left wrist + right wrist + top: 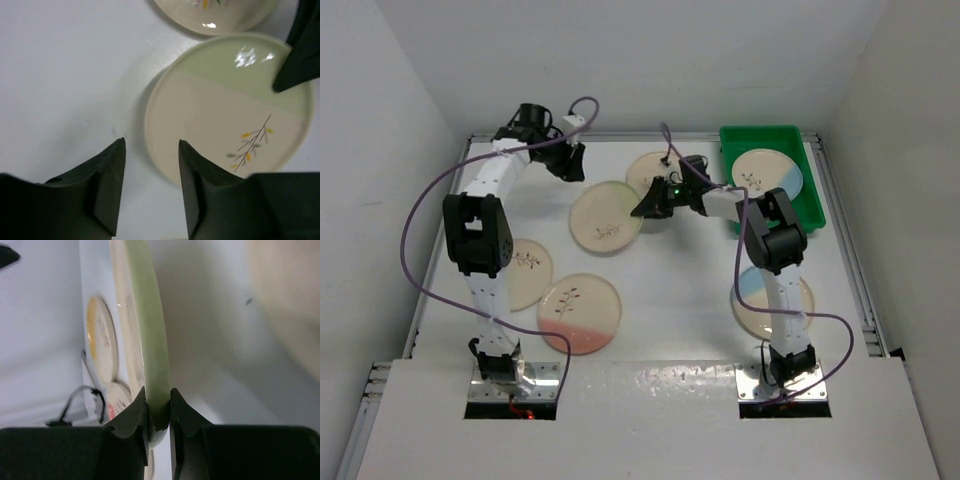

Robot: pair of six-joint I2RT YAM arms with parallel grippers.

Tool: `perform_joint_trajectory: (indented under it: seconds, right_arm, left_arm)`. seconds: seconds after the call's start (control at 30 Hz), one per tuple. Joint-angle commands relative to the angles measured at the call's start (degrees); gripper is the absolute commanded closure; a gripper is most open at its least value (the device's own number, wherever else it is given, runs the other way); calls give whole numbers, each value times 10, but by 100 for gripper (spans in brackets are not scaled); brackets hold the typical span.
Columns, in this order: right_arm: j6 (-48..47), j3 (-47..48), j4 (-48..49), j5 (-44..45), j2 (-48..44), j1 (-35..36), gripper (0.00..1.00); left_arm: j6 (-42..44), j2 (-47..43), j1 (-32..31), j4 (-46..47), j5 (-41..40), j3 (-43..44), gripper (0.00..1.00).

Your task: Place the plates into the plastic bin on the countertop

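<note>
White surface (670, 290): five plates seen outside bin, judged left to do.
Bright green bin (760, 131), upper right: one blue-segment plate (765, 172) inside, so early stage.
Green-segment plate (603, 218), centre: rim pinched by right claw (159, 407).
Upper-centre plate (648, 170) lies just beside it, toward bin, possibly in the way.
Left claw (151, 145) spread, empty, above the green-segment plate's edge.

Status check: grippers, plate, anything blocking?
Right gripper shut on green-segment plate, at rim. Left gripper open beside it. Green bin holds one blue-segment plate. Another plate lies close by.
</note>
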Motion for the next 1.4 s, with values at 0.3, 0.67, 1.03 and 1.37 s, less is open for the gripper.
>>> perform_joint_trajectory:
  seconds: [0.3,0.67,1.03,1.37]
  right_arm:
    - [260,-208,293,200,-263,-265,100]
    - [324,-320,319,381,-278,-368,100]
    - [244,-273,194,390,-243,-371,73]
    - [75,-184,-89,476,-262,-345,44]
  left_arm:
    - [-120,6,96,47,-3,59,47]
    - [-120,6,78,47,-3,39,47]
    - [-138,35,40,47,-19,39,47]
    - [-249,163,-55,97,-84,168,34]
